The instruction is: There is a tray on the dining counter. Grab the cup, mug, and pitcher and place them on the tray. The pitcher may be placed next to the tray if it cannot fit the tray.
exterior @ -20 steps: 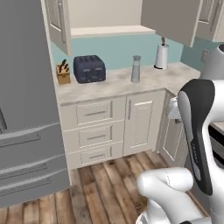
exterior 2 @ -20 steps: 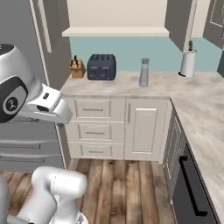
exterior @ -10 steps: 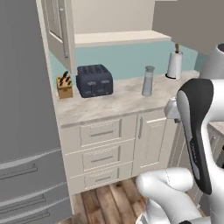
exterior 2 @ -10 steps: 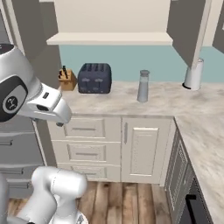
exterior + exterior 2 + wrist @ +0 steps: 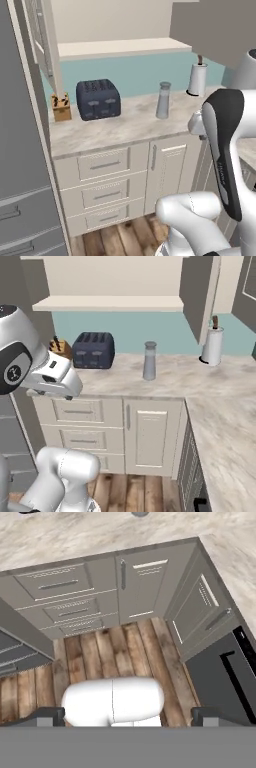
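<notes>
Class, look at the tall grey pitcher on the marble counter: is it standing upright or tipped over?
Upright. The pitcher stands on its base on the counter, silvery lid on top, between the toaster and the paper towel roll.

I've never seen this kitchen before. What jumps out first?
The robot's big white arm looms in the foreground. Behind it, on the marble counter, a slim grey pitcher stands alone near the middle, with a dark toaster and knife block to its left and a paper towel roll at right.
</notes>
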